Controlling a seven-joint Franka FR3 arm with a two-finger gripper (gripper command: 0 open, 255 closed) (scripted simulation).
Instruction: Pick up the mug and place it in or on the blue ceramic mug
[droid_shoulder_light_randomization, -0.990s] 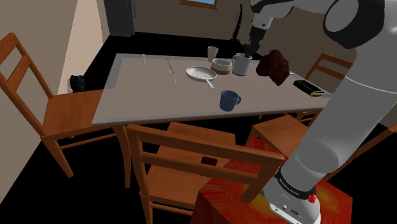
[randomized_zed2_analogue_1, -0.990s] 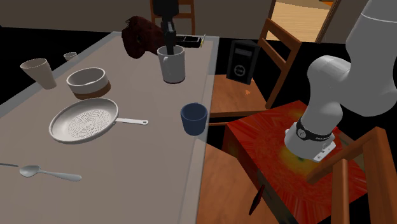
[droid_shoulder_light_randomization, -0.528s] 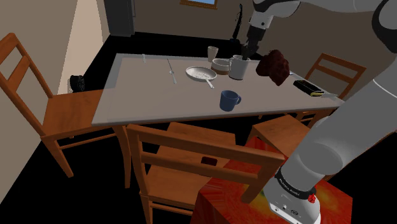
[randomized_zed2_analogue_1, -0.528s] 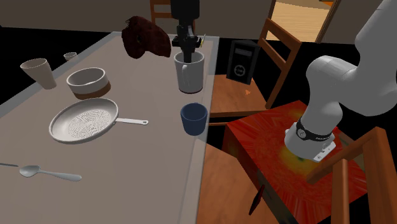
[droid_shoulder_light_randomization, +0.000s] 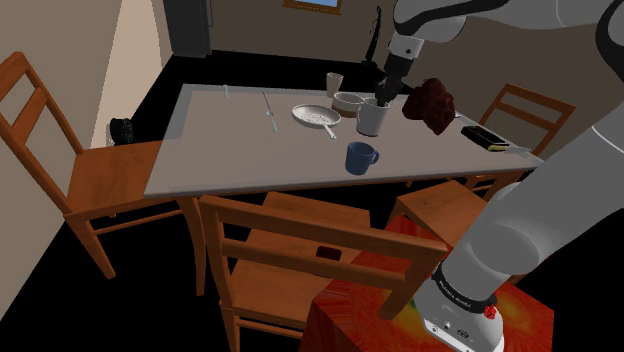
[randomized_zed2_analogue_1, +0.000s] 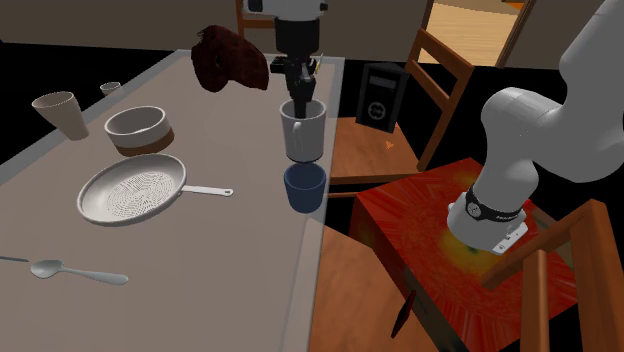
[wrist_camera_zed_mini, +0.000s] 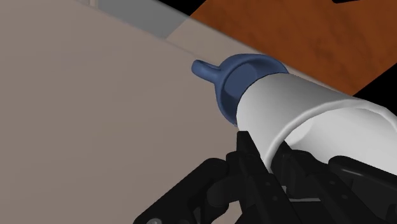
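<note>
A white mug (droid_shoulder_light_randomization: 371, 118) (randomized_zed2_analogue_1: 303, 132) (wrist_camera_zed_mini: 312, 118) hangs in the air, held by its rim in my gripper (droid_shoulder_light_randomization: 381, 98) (randomized_zed2_analogue_1: 301, 106), which is shut on it. One finger reaches inside the mug. The blue mug (droid_shoulder_light_randomization: 360, 157) (randomized_zed2_analogue_1: 304, 186) (wrist_camera_zed_mini: 236, 77) stands upright on the grey table (droid_shoulder_light_randomization: 220, 135) (randomized_zed2_analogue_1: 200, 260), near its edge. The white mug floats just above the blue mug in the second exterior view, close over its mouth. In the wrist view the blue mug's handle sticks out beyond the white mug's base.
On the table lie a white pan (randomized_zed2_analogue_1: 132, 192), a bowl (randomized_zed2_analogue_1: 138, 127), a beige cup (randomized_zed2_analogue_1: 60, 113), a spoon (randomized_zed2_analogue_1: 72, 270), a dark brown lump (randomized_zed2_analogue_1: 230, 58) and a black box (droid_shoulder_light_randomization: 485, 138). Wooden chairs (droid_shoulder_light_randomization: 300, 250) (droid_shoulder_light_randomization: 60, 160) ring the table.
The gripper has carried the white mug off the table's far part toward the blue mug, and it now hangs right above it.
</note>
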